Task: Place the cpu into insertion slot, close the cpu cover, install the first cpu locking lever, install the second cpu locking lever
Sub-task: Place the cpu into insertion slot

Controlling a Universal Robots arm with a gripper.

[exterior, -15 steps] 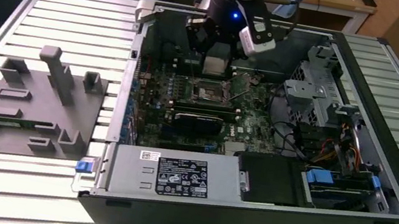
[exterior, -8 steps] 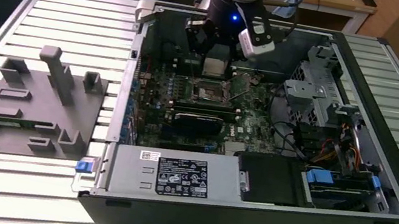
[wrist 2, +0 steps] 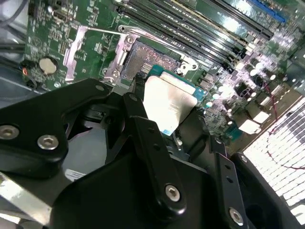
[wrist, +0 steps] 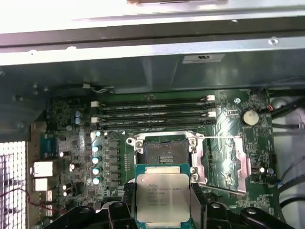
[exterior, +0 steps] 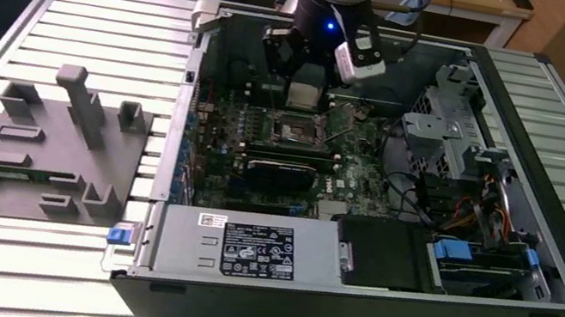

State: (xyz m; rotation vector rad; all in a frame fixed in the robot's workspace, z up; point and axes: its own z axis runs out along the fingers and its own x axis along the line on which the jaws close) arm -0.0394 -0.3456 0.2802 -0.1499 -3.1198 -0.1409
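My gripper (wrist: 162,190) is shut on the cpu (wrist: 161,198), a flat square chip with a grey metal top gripped on two opposite edges by black fingers (wrist: 127,196). The cpu hangs just above the green motherboard, a short way to one side of the insertion slot (wrist: 164,151), which lies open and dark inside its silvery ring. The cpu cover (wrist: 246,164) is swung open and stands tilted up from the board beside the slot, with a thin wire lever (wrist: 219,138) raised along it. The second wrist view has the cpu (wrist 2: 169,102) near the slot (wrist 2: 145,59). In the exterior view the gripper (exterior: 306,93) hovers over the slot (exterior: 297,129).
Long memory sockets (wrist: 152,112) and a coin battery (wrist: 250,117) flank the slot, with the case wall (wrist: 143,67) beyond. The exterior view has the open computer case with a power supply (exterior: 243,248), a drive cage (exterior: 438,134), cables, and a grey fixture (exterior: 52,144) on the slatted table.
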